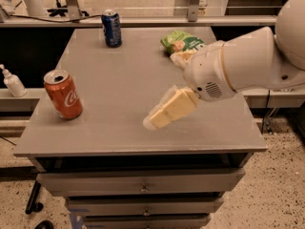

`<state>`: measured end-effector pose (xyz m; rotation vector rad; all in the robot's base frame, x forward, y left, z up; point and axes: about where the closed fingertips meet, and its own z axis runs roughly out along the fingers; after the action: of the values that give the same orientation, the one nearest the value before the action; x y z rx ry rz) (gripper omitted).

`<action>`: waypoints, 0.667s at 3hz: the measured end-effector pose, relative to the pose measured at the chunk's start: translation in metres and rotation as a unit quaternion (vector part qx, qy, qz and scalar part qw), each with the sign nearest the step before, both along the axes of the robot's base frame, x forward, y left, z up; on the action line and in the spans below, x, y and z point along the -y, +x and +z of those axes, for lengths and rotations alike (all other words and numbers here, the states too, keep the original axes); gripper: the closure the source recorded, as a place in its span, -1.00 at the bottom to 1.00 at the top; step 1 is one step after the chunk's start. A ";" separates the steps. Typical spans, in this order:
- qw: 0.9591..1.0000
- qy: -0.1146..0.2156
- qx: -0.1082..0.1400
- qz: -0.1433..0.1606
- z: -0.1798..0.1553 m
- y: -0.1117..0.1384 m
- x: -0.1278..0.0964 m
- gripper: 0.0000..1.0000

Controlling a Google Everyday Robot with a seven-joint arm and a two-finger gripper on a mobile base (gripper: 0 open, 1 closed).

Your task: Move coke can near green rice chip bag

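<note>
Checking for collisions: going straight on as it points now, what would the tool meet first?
Probably the table top near its front edge; the tool, mid-table, aims front-left, passing in front of the coke can. Depth is unclear.

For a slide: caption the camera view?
Pincer above the grey table near its front middle; coke can upright at the left edge; green rice chip bag at the back, partly behind the arm.

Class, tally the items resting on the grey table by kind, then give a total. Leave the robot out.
Soda cans: 2 (coke can, dark blue can)
Snack bags: 1 (green rice chip bag)
Total: 3
The gripper hangs over the table's front half, right of the coke can.
</note>
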<state>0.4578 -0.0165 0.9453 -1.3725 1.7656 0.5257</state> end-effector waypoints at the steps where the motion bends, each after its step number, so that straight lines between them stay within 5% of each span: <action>1: 1.000 0.023 0.001 -0.004 -0.010 0.002 -0.014 -1.00; 2: 0.997 0.072 0.004 -0.006 -0.031 0.008 -0.050 -1.00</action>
<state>0.4656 0.0339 0.9139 -1.2614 1.6952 0.6268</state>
